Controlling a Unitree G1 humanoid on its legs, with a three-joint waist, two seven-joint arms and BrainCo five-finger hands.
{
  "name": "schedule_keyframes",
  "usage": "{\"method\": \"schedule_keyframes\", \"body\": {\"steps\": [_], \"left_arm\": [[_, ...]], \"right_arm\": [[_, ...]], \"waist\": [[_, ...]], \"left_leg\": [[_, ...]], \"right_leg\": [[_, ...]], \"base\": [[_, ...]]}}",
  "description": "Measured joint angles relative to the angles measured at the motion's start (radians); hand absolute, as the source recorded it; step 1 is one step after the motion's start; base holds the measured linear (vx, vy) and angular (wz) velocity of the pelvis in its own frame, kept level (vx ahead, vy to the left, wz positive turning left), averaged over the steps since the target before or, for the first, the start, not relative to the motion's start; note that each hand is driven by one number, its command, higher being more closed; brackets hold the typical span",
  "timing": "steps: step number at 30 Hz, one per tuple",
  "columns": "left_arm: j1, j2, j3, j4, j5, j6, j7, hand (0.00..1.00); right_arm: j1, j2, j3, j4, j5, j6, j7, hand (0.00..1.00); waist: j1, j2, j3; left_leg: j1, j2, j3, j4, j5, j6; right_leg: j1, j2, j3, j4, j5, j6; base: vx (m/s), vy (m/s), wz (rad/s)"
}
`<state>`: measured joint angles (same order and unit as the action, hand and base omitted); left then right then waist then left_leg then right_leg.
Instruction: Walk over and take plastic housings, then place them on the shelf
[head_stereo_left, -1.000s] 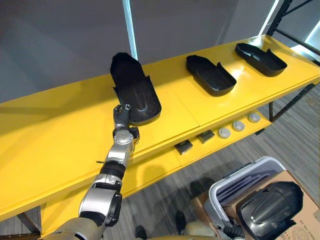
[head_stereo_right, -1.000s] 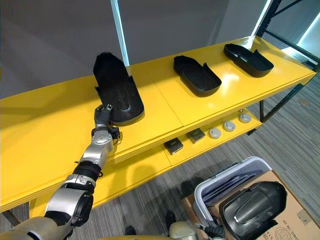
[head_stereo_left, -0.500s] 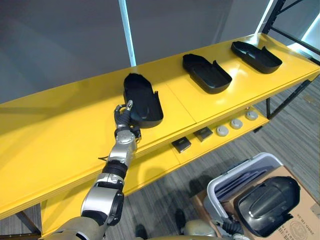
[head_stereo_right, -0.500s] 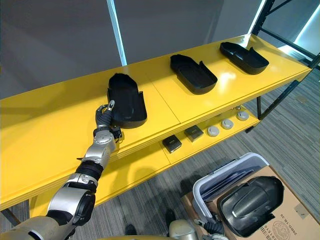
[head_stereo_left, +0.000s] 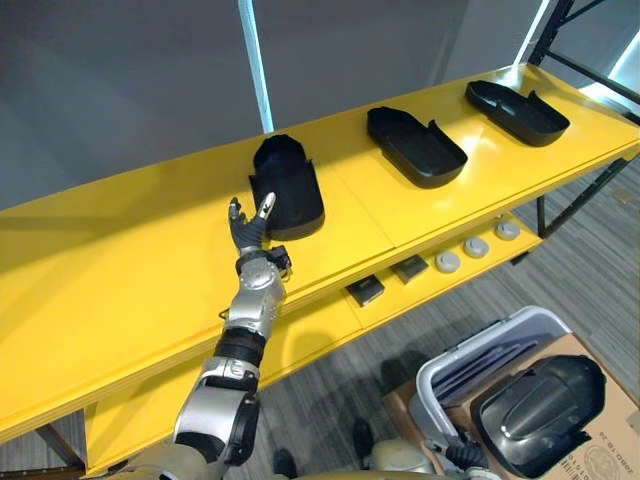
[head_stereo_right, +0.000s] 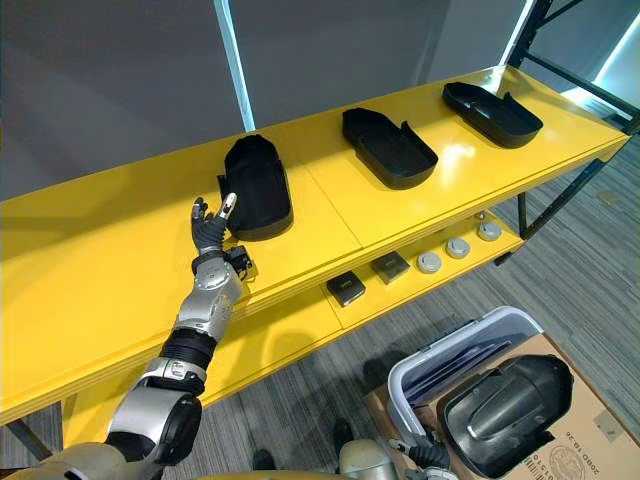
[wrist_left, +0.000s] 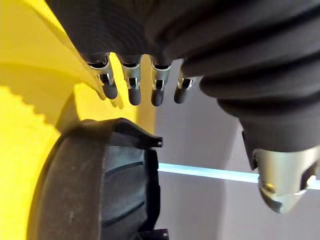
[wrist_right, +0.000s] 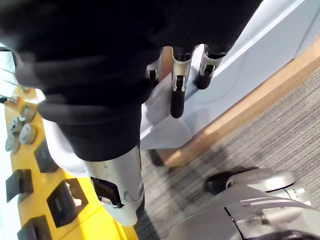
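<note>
Your left hand (head_stereo_right: 212, 225) is open, fingers straight, holding nothing. The plastic housing (head_stereo_right: 258, 187) lies on the shelf (head_stereo_right: 90, 270) just beyond it, long axis pointing away from the hand. Your right hand (wrist_right: 177, 85) hangs relaxed, low beside the bin (head_stereo_right: 450, 345).

1. Two black blocks (head_stereo_left: 367, 291) sit side by side, with three grey discs (head_stereo_left: 477, 247) in a row to their right
2. A pale bin (head_stereo_left: 432, 383) stands over grey carpet (head_stereo_left: 580, 250), dark sheets (head_stereo_left: 490, 365) lying flat inside it
3. A cardboard box (head_stereo_left: 612, 440) sits close against the bin at lower right
4. A grey wall (head_stereo_left: 120, 90) runs behind, split by a pale-blue light strip (head_stereo_left: 253, 60)
5. A black rack frame (head_stereo_left: 562, 20) rises at far right
</note>
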<state>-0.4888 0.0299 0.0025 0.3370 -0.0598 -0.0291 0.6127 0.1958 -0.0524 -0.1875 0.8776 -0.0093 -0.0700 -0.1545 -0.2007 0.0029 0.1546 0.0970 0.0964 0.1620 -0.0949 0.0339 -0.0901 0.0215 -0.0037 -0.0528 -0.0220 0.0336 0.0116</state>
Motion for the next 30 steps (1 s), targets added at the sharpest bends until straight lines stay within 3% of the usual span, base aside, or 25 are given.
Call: {"method": "schedule_keyframes", "body": {"steps": [7,8,14,22,30], "left_arm": [[0.082,-0.006,-0.073,-0.112,0.168,-0.003,-0.008,0.00],[0.092,-0.002,-0.100,-0.119,0.239,-0.003,-0.025,1.00],[0.245,0.074,-0.284,-0.249,0.547,-0.024,-0.117,1.00],[0.280,0.074,-0.327,-0.223,0.647,-0.026,-0.220,1.00],[0.231,0.093,-0.355,-0.073,0.684,-0.018,-0.247,1.00]], "right_arm": [[0.014,-0.005,0.000,0.000,0.000,-0.005,-0.001,0.00],[0.020,-0.007,0.001,0.002,0.001,-0.009,-0.001,0.00],[0.032,-0.016,0.008,0.004,0.003,-0.025,0.001,0.00],[0.030,-0.033,0.039,0.020,0.000,-0.035,0.004,0.00],[0.029,-0.034,0.038,0.021,-0.001,-0.034,0.007,0.00]], "waist": [[0.019,0.006,-0.002],[0.026,0.007,-0.002],[0.027,0.020,-0.010],[0.026,0.025,-0.014],[0.024,0.026,-0.016]], "left_leg": [[0.004,0.001,-0.008,0.000,0.000,0.000],[0.004,0.001,-0.011,0.000,0.000,0.000],[0.000,0.000,-0.017,0.000,0.000,0.000],[-0.007,0.004,-0.017,0.000,-0.001,0.000],[-0.022,0.007,-0.010,0.000,-0.001,-0.001]], "right_leg": [[0.008,0.000,-0.004,-0.004,0.000,0.000],[0.008,0.000,-0.006,-0.004,0.000,0.000],[0.009,-0.001,-0.008,-0.011,0.000,0.000],[0.006,0.003,-0.011,-0.019,0.000,0.000],[-0.010,0.005,-0.005,-0.023,0.005,-0.002]], "base": [[-0.01,-0.002,0.02],[0.00,0.000,0.00],[0.00,-0.002,0.01],[0.00,0.000,0.00],[0.00,-0.003,-0.02]]}}
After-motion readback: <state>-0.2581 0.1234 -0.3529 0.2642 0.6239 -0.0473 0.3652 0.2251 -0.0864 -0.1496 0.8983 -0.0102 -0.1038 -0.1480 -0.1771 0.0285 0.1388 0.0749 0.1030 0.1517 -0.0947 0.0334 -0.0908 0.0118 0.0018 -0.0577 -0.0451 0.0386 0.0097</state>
